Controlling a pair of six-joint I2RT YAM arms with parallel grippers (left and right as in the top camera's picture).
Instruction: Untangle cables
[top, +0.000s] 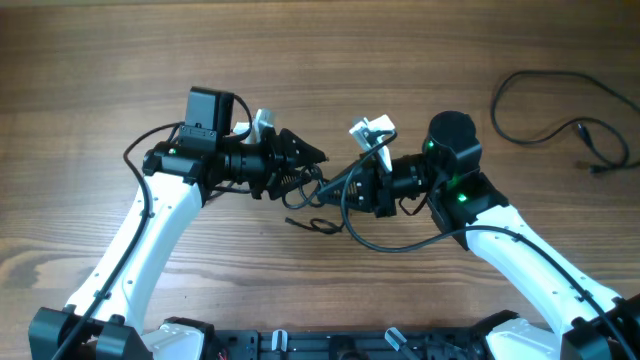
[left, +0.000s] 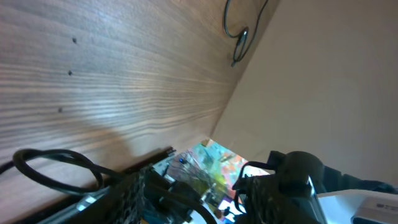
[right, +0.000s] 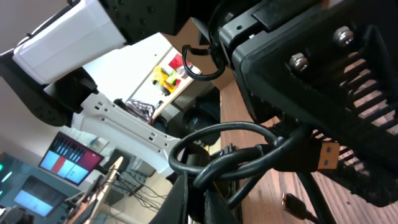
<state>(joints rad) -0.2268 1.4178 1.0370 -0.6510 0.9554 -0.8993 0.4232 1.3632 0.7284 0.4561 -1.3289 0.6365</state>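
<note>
Right fingers (top: 358, 190) are clamped on the knotted cables (top: 318, 200) over the desk (top: 100, 60); left fingers (top: 306, 157) look parted just beside them. Mid-untangling: next, the left probably needs a single strand before pulling apart.

Right hand (top: 355, 188) closed — left hand (top: 316, 158) near.

Setting: indoor robotics lab or test room.
Bench: wood-grain bench (top: 100, 60) used as the work surface.
Equipment: two white-and-black robot arms, the left arm (top: 150, 230) and the right arm (top: 530, 250), rising from a black base (top: 330, 345) at the near edge.
Background: a lit monitor (right: 68, 155) showing red panels, a second screen (right: 18, 199), white framing (right: 124, 118) and colourful clutter (right: 168, 71) on a white surface.
Walls: plain pale wall (left: 323, 74).
</note>
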